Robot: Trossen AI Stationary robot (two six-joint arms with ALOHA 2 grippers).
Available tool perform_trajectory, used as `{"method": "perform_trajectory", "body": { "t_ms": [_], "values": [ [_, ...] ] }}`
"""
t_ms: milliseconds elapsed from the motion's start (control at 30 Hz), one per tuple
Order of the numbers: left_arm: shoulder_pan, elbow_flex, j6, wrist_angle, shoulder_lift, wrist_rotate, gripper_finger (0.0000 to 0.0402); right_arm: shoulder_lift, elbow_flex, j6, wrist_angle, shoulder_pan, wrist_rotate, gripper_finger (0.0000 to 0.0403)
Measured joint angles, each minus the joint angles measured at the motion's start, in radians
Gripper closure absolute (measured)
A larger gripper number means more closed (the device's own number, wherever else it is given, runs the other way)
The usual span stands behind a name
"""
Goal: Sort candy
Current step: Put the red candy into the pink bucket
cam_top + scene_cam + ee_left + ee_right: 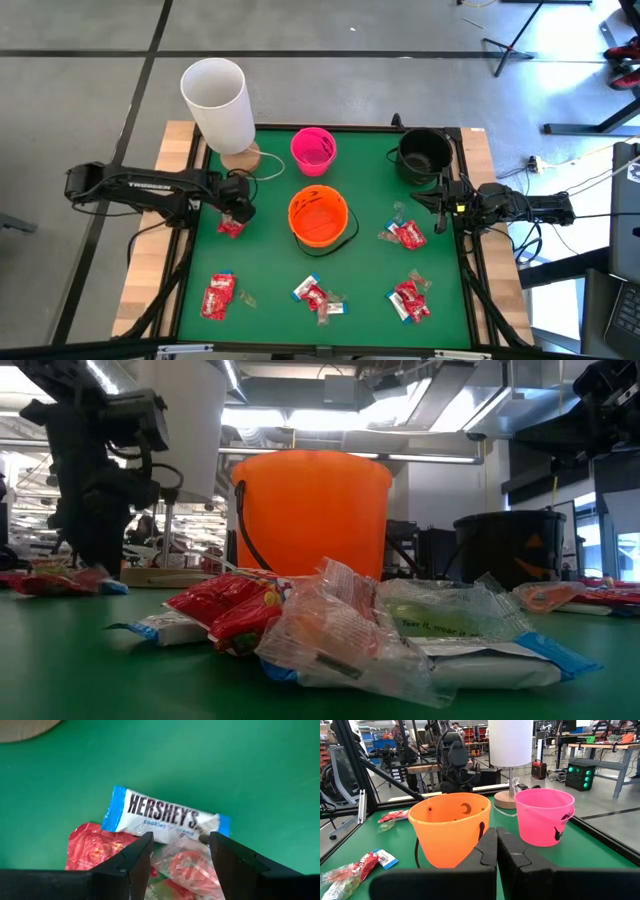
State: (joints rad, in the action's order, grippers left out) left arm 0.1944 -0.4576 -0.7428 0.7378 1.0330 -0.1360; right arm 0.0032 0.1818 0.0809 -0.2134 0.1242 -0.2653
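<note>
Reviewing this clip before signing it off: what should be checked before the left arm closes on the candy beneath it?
1. Left gripper open over the candy pile: ok.
2. One piece alone between the fingers: not ok; a clear-wrapped sweet, a red wrapper and a white Hershey's bar overlap.
3. Orange bucket upright, nearby: ok.
4. Right gripper shut, parked at the table's right edge: ok.
5. Which bucket suits this piece: cannot tell.

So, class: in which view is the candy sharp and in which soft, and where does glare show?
Left wrist view: the white-and-blue Hershey's bar is crisp. Low view: the near clear crinkly wrappers look soft, and ceiling lights flare above the orange plastic bucket. High view: bright glare on the floor at the right.
</note>
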Motion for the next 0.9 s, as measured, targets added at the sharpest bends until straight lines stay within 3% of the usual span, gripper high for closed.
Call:
{"method": "perform_trajectory", "body": {
  "t_ms": [233,600,900],
  "values": [
    [0.0,0.0,0.027,0.0,0.048,-0.01,0.0245,0.0,0.0,0.0,0.0,0.0,0.0,0.0402],
    [0.0,0.0,0.074,-0.038,0.035,-0.004,0.0392,0.0,0.0,0.0,0.0,0.0,0.0,0.0402],
    [0.0,-0.09,0.148,-0.061,-0.032,0.023,0.04,0.0,0.0,0.0,0.0,0.0,0.0,0.0402]
  ]
}}
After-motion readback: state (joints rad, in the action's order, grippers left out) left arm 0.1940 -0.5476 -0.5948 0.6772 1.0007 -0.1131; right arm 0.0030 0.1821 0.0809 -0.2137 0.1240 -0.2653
